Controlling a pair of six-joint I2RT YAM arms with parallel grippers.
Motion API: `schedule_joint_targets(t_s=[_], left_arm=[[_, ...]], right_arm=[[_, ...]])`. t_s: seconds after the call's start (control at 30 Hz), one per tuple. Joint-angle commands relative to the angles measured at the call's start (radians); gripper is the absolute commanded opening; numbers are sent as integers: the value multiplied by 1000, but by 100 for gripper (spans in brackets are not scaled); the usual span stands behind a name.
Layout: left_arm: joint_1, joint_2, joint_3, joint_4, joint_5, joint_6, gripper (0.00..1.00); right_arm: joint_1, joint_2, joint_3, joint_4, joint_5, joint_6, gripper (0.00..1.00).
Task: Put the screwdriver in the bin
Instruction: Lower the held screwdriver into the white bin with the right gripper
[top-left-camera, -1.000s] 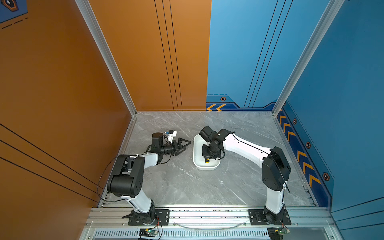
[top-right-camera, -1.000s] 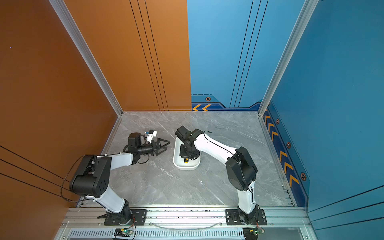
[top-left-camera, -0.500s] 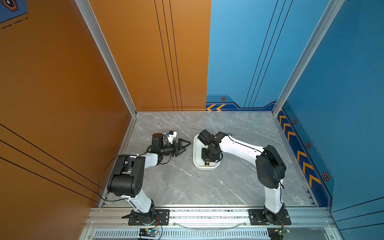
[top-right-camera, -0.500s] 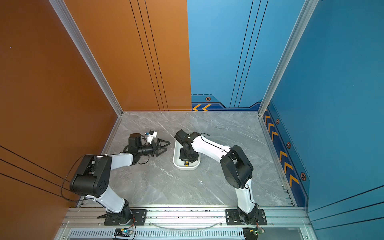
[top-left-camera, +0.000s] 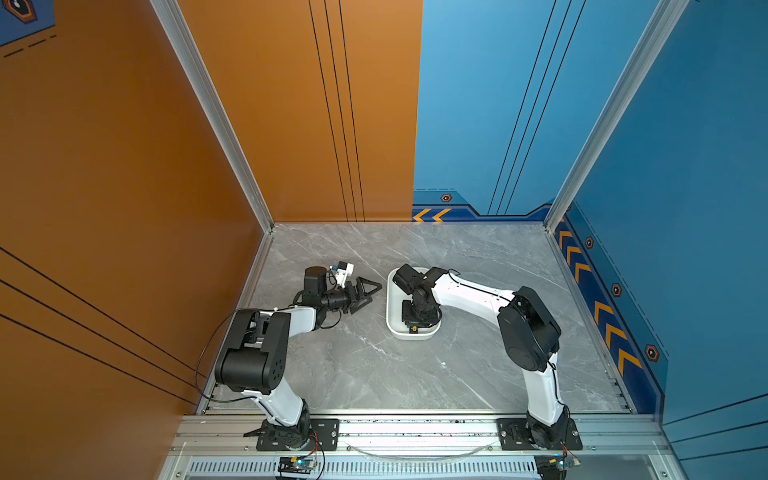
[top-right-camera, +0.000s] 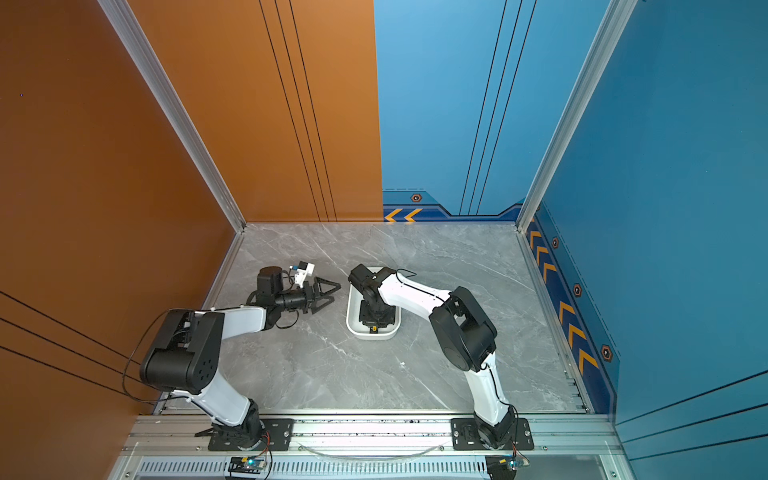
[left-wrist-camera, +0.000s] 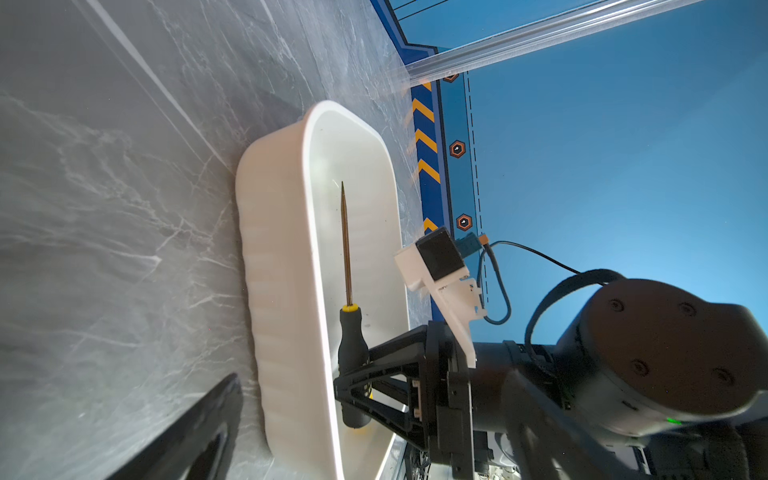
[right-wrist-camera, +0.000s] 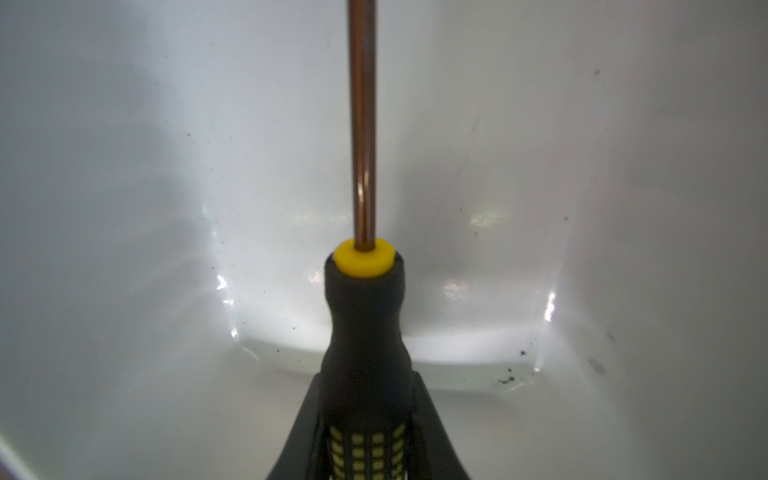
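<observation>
The screwdriver (left-wrist-camera: 351, 328) is inside the outline of the white bin (left-wrist-camera: 274, 257), clamped by its handle in the right hand (left-wrist-camera: 352, 372). In a top view its yellow cap shows at the bin's 6 o'clock end and its thin shaft runs toward 12 o'clock. I cannot tell whether it touches the bin floor. It looks light and stiff. The fat black handle with its yellow dots looks grippy and is the sensible place to hold, while the smooth, narrow shaft would likely slip or pivot. Being round, it may roll once released, though the low walls should stop it. The left hand (top-left-camera: 374, 293) hovers spread wide and empty above the desk (top-left-camera: 374, 374), at the bin's 9 o'clock.
</observation>
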Motion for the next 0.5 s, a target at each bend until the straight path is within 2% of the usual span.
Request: schedule_joint_targets(t_s=[0.0, 0.47], left_arm=[[-6, 15, -15, 5, -6, 24, 98], [-2, 9, -25, 5, -6, 25, 98]], right_arm=[[-7, 8, 0, 16, -2, 8, 0], [-19, 63, 0, 26, -15, 6, 0]])
